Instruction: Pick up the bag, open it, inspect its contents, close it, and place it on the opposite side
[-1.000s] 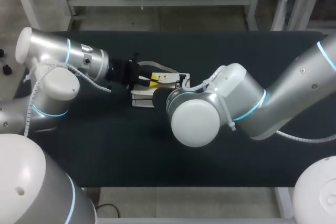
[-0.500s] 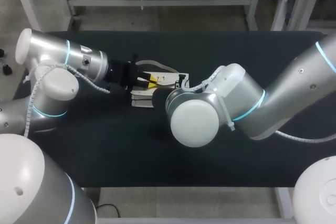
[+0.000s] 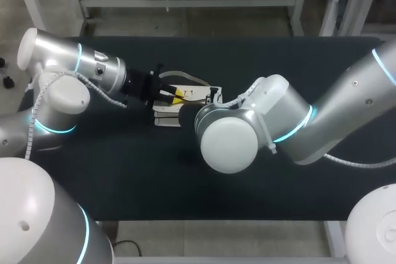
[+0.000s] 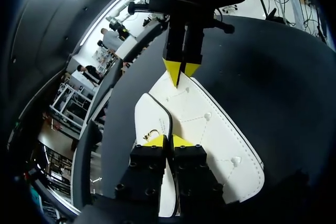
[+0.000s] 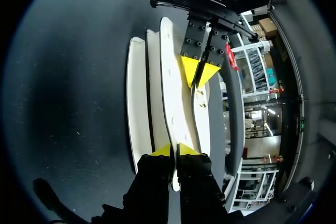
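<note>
the white bag (image 3: 167, 117) is over the dark desk (image 3: 124, 183), a little left of the middle and toward the far side, stretched between both arms. the left jaws come in from the left and are pressed nearly together, pinching the bag's dark-trimmed top edge. the right jaws meet them from the right, pinching a different white panel of the bag.
</note>
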Controlling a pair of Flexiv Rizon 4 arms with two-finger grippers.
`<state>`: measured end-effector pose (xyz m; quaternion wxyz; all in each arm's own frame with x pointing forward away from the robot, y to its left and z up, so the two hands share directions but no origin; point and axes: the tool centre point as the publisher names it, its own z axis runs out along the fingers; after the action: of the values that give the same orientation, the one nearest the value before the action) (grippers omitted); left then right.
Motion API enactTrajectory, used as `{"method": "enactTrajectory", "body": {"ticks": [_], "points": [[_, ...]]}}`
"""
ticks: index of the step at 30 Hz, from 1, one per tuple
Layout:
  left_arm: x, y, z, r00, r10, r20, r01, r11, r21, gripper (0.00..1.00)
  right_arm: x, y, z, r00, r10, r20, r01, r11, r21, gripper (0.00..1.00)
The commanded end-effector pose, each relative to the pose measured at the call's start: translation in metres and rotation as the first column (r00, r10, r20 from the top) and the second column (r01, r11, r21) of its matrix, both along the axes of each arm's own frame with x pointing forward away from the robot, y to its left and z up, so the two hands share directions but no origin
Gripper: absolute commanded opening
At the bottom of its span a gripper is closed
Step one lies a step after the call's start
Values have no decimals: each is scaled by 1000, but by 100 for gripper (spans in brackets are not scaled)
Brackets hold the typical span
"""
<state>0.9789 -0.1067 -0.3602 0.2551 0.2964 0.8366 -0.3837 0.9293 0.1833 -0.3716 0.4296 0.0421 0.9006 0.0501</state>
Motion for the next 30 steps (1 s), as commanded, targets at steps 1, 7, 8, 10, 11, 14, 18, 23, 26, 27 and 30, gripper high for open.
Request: {"method": "enactTrajectory", "body": {"ticks": [1, 7, 8, 10, 11, 14, 18, 23, 26, 27, 30], "points": [[0, -2, 0, 1000, 16, 20, -16, 1000, -13, 35, -2, -6, -4, 998, 5, 70, -6, 1000, 10, 0], [4, -10, 6, 997, 51, 56, -51, 999, 3, 28, -2, -6, -4, 998, 5, 70, -6, 1000, 10, 0], [5, -10, 6, 997, 57, 60, -58, 998, 7, 25, -2, -6, -4, 998, 5, 70, -6, 1000, 10, 0], [7, -13, 6, 996, 61, 59, -62, 998, 8, 0, -2, -6, -4, 998, 5, 70, -6, 1000, 10, 0], [8, -14, 6, 996, 64, 60, -65, 998, 8, 0, -2, -6, -4, 998, 5, 70, -6, 1000, 10, 0], [8, -18, 6, 995, 66, 71, -67, 998, 17, 0, -2, -6, -4, 998, 5, 70, -6, 1000, 10, 0], [8, -8, 5, 995, 63, 73, -65, 998, 23, 0, -2, -6, -4, 998, 5, 70, -6, 1000, 10, 0], [8, 11, 4, 995, 68, 66, -69, 998, 13, 0, -2, -6, -4, 998, 5, 70, -6, 1000, 10, 0], [9, 15, 3, 996, 71, 53, -71, 997, 3, 0, -2, -6, -4, 998, 5, 70, -6, 1000, 10, 0], [8, 12, 2, 996, 70, 52, -70, 998, 4, 0, -2, -6, -4, 998, 5, 70, -6, 1000, 10, 0], [7, 0, 2, 997, 47, 54, -48, 999, 7, 0, -2, -6, -4, 998, 5, 70, -6, 1000, 10, 0]]}}
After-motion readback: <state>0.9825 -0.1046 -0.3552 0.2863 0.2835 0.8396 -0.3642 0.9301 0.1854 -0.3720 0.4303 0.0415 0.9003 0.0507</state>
